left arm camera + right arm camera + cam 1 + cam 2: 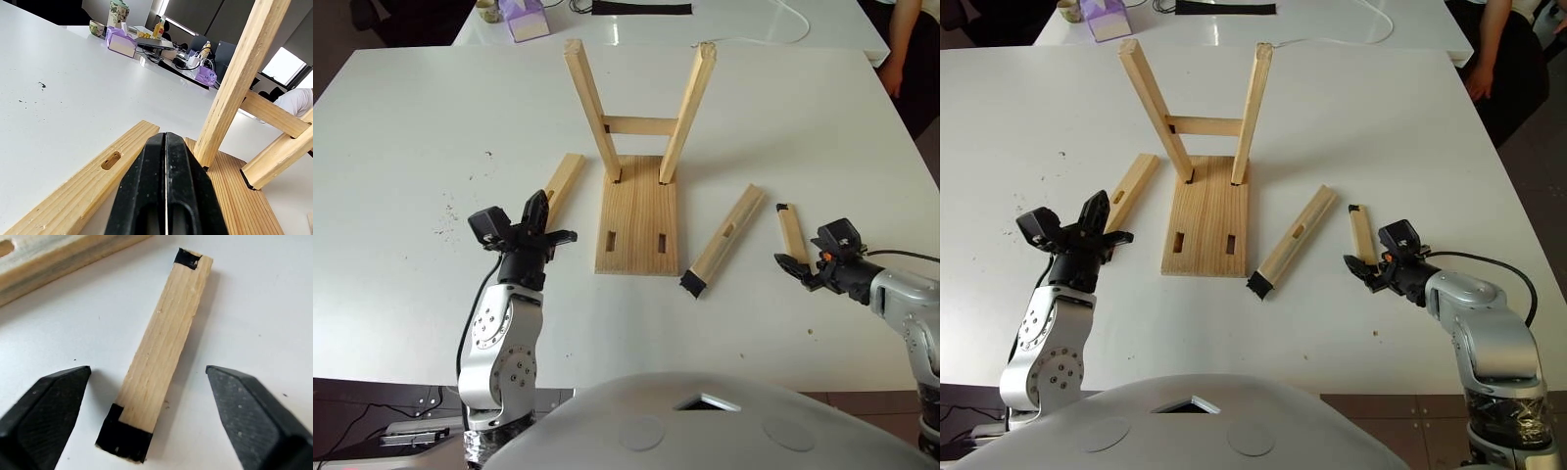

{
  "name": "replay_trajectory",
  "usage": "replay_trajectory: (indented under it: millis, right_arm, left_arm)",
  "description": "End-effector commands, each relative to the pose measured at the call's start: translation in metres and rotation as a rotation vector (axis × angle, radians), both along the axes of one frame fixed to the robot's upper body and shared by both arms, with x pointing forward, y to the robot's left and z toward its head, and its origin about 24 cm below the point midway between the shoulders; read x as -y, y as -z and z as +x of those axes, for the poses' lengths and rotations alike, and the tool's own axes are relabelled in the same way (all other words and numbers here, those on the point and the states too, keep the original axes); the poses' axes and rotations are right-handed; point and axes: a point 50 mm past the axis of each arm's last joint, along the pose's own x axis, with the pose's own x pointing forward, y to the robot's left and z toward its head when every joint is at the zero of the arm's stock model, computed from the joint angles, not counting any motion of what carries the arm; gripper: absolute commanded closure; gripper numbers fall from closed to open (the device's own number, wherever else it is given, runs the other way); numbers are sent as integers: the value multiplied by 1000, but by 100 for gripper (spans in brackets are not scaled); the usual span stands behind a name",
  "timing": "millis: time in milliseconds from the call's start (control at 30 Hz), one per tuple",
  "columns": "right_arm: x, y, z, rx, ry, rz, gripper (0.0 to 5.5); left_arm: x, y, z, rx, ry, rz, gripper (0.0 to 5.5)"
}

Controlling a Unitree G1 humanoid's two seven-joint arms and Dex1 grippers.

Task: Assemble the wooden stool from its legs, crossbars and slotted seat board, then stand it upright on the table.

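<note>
The slotted seat board [636,227] lies flat mid-table. Two legs [590,106] [687,110] stand in its far slots, joined by a crossbar [639,125]. One loose leg [564,182] lies left of the board, another [724,240] to its right. A short crossbar [791,233] with black ends lies farther right. My left gripper [538,208] is shut and empty, its fingertips [166,147] just above the near end of the left loose leg [88,191]. My right gripper [147,371] is open, its fingers either side of the short crossbar's [161,342] near end, not touching it.
A second table behind holds a purple tissue box [524,18], a cup [488,11], a black strip [641,9] and a white cable [783,24]. A person's arm [899,54] shows at the far right edge. Dark specks [445,211] mark the table's left side.
</note>
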Motion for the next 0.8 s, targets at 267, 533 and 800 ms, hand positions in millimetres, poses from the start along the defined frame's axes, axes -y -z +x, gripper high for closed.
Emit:
replay_trajectory:
  millis: [267,533,800]
  right_arm:
    - [5,34,-33,-195,214,73,185]
    - [0,28,-46,-223,167,46,304]
    - [-3,30,-32,-162,158,11,416]
  left_arm:
    - [-1,1,4,-18,29,5,550]
    - [-1,0,3,-15,20,2,550]
    - [-8,-4,9,1,9,27,550]
